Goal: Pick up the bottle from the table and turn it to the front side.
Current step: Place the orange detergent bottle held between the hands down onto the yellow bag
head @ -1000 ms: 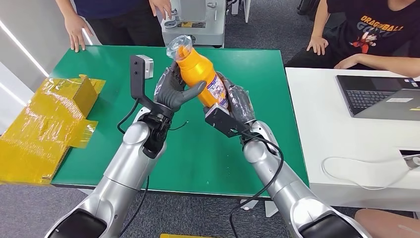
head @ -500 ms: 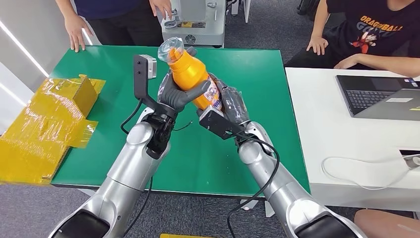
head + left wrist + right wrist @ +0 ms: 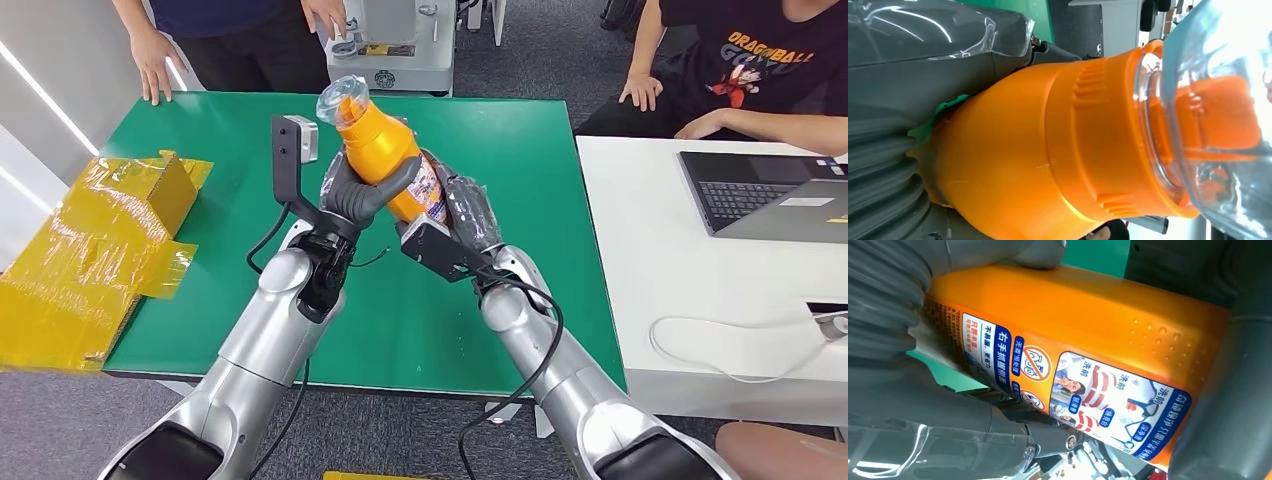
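While both hands held it above the green table, the orange bottle leaned with its clear cap pointing away from the robot. Its left hand gripped the bottle's upper body, thumb across the front. Its right hand clasped the labelled lower part.

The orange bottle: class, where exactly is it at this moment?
In the head view the orange bottle is lifted above the green table, tilted, gripped between the left robot hand and the right robot hand.
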